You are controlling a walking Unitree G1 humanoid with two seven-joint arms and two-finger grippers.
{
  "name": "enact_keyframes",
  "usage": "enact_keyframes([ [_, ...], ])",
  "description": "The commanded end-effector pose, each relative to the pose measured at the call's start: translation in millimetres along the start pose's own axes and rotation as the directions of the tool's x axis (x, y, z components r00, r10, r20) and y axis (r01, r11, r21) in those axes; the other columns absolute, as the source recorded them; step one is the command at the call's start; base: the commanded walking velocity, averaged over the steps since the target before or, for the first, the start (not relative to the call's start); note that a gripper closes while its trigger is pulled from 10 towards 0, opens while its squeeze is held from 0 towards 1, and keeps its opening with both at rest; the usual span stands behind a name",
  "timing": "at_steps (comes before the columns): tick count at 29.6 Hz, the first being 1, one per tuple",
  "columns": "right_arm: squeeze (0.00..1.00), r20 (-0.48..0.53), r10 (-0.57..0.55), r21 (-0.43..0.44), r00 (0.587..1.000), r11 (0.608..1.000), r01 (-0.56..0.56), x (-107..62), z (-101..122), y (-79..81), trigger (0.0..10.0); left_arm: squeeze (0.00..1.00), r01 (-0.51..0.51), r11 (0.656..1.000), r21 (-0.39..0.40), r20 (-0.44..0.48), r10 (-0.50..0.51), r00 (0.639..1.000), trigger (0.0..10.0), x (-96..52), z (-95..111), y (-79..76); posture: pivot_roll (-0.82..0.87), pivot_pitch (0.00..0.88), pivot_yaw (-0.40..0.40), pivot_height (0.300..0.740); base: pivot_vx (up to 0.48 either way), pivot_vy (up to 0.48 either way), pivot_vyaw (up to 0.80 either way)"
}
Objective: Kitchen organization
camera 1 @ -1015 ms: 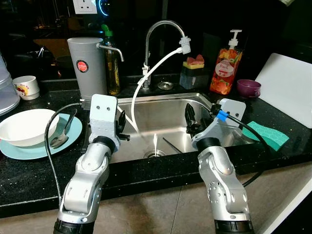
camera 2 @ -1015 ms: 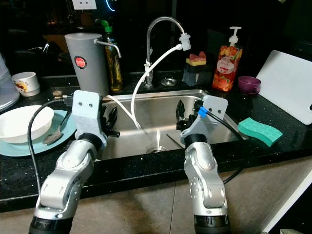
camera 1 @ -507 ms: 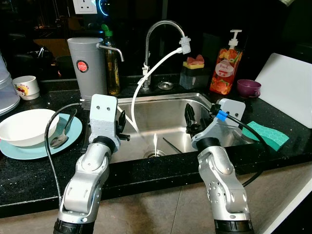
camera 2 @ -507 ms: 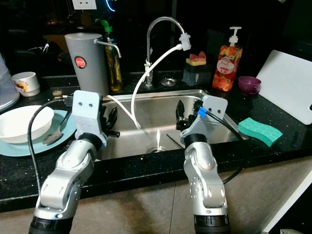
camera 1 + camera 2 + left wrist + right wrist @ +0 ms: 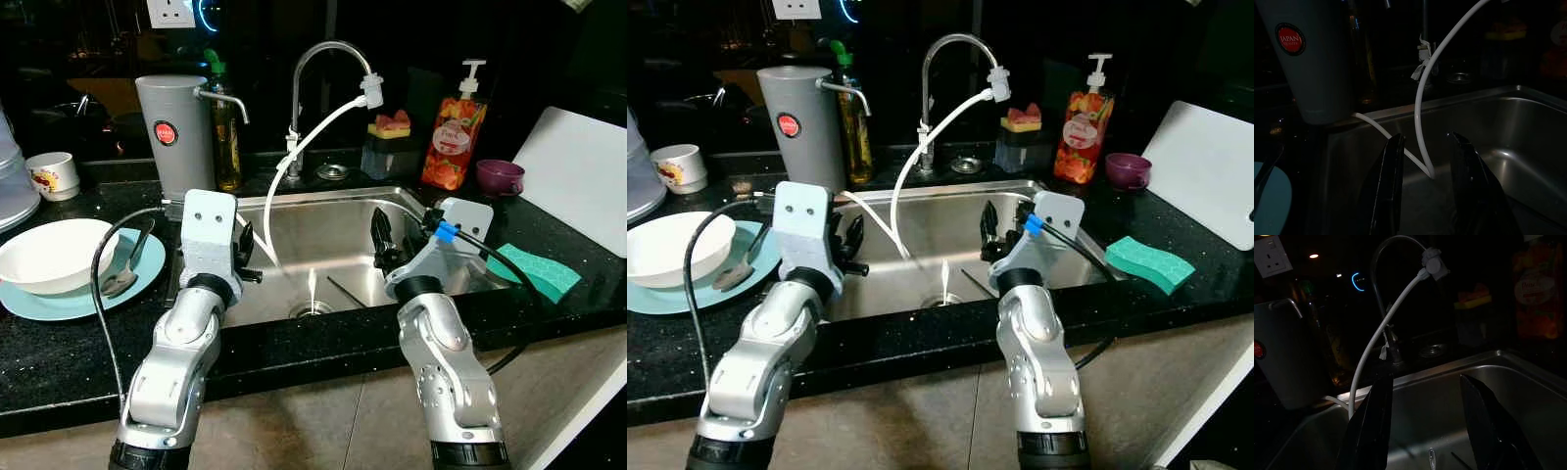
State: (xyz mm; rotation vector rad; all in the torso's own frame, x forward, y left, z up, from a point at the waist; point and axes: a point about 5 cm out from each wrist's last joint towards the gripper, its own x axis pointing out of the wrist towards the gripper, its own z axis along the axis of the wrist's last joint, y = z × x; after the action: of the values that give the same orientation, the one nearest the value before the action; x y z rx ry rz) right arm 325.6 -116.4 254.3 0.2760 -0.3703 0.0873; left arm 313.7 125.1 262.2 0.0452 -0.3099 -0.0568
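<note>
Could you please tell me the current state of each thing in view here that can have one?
Left tool: open, empty, over the sink.
Right tool: open, empty, over the sink.
Tap: hose attached, running down into the sink.
Bowl: upright on the plate.
Spoon: lying on the plate beside the bowl.
Soap bottle: upright, nearly full.
Sponge: flat on the counter.

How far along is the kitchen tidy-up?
Nothing looks done yet. In hand: nothing; the left hand and right hand hover open over the sink. Left to do: white bowl and spoon sit on the teal plate, a utensil lies by the sink drain, and the green sponge sits on the counter.
</note>
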Motion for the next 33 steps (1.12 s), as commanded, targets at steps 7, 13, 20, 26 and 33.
enact_keyframes([
  [7, 0.0, 0.001, 0.0, 0.003, 1.0, 1.0, 0.0, 1.2, -0.4, -0.1, 10.0, 0.0, 0.0, 1.0, 0.001, -0.015, 0.0, 1.0, 10.0, -0.1, -2.4, -0.4, 0.18, 0.062, -0.017, 0.74, 0.0, 0.0, 0.0],
  [13, 0.0, -0.002, -0.001, 0.003, 1.0, 1.0, 0.001, 1.0, -0.9, 0.1, 10.0, 0.0, 0.0, 1.0, 0.003, -0.015, 0.001, 1.0, 10.0, 0.1, -1.9, 0.2, 0.18, 0.063, -0.014, 0.74, 0.0, 0.0, 0.0],
  [20, 0.0, 0.0, -0.003, 0.005, 1.0, 1.0, 0.003, 0.9, -0.8, 0.2, 10.0, 0.0, 0.0, 1.0, 0.003, -0.016, 0.0, 1.0, 10.0, 0.1, -2.2, 0.5, 0.18, 0.064, -0.013, 0.74, 0.0, 0.0, 0.0],
  [26, 0.0, 0.0, -0.004, 0.006, 1.0, 1.0, 0.004, 0.8, -0.9, 0.1, 10.0, 0.0, 0.0, 1.0, 0.004, -0.017, 0.0, 1.0, 10.0, -0.1, -2.5, 0.7, 0.18, 0.065, -0.014, 0.74, 0.0, 0.0, 0.0],
  [33, 0.0, -0.002, -0.003, 0.008, 1.0, 1.0, 0.003, 0.8, -1.1, 0.3, 10.0, 0.0, 0.0, 1.0, 0.006, -0.018, 0.001, 1.0, 10.0, -0.4, -2.7, 0.8, 0.18, 0.066, -0.013, 0.74, 0.0, 0.0, 0.0],
])
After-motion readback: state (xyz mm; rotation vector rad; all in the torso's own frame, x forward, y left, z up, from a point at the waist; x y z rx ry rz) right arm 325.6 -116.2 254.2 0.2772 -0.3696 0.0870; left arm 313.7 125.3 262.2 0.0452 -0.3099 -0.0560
